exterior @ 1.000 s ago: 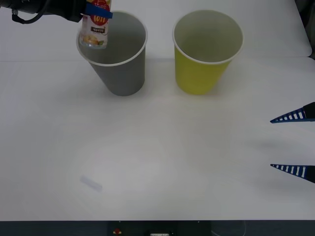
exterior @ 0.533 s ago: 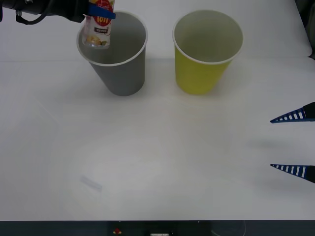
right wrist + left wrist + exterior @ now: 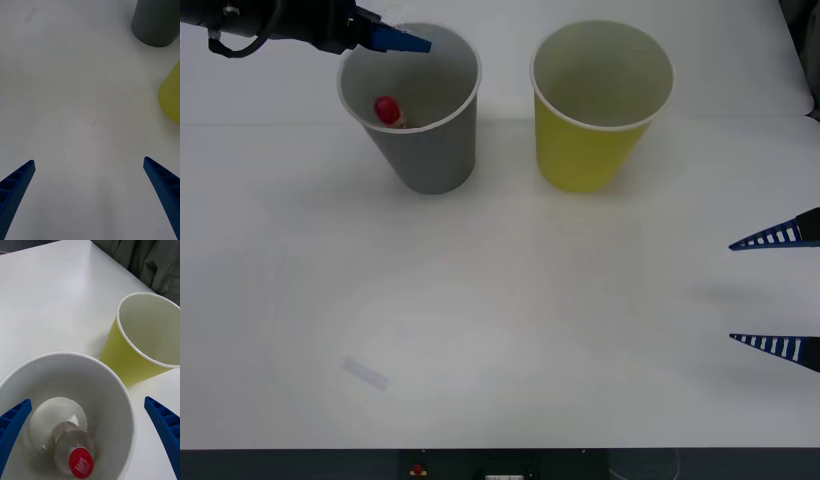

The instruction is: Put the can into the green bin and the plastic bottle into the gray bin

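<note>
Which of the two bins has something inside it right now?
The gray bin, under the left gripper: the plastic bottle stands inside, red cap up. The green bin beside it looks empty.

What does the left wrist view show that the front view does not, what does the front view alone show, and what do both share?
Left wrist view alone: the clear body of the plastic bottle standing on the gray bin's floor. Front view alone: the right gripper, open, over the table's right edge. Both: the bottle's red cap, the green bin, and the open left gripper above the gray bin.

Plastic bottle (image 3: 388, 111) now inside gray bin (image 3: 425, 150)
</note>
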Motion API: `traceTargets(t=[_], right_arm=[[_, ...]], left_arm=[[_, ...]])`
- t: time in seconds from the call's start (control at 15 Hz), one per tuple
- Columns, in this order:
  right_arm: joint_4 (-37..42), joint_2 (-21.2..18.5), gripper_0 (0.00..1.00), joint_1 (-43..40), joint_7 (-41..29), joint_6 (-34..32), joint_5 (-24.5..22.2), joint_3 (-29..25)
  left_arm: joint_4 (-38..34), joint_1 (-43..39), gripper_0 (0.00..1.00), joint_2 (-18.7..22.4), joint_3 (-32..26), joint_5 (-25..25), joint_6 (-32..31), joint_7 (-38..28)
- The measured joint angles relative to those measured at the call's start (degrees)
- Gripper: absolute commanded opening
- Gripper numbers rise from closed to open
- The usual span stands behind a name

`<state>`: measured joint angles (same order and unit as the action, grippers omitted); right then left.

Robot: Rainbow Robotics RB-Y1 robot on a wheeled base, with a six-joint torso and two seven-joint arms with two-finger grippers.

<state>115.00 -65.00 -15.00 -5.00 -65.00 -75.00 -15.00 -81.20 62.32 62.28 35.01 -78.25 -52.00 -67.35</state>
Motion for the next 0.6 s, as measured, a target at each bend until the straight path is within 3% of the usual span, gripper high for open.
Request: traceTargets(t=[0.13, 0.33, 0.6], right_arm=[[0.0, 0.0, 1.0, 0.0, 0.0, 0.0, 0.0, 0.0], [0.0, 0.0, 1.0, 0.0, 0.0, 0.0, 0.0, 0.0], [0.0, 0.0, 1.0, 0.0, 0.0, 0.0, 0.0, 0.0]], left_arm=[[-2.3, -4.1, 1.0, 1.8, -2.6, 3.1, 0.0, 3.6], [-11.1, -14.5, 1.0, 3.4, -11.9, 0.9, -0.4, 4.1], [-20.1, -27.6, 1.0, 3.4, -28.0, -2.4, -12.0, 5.4]])
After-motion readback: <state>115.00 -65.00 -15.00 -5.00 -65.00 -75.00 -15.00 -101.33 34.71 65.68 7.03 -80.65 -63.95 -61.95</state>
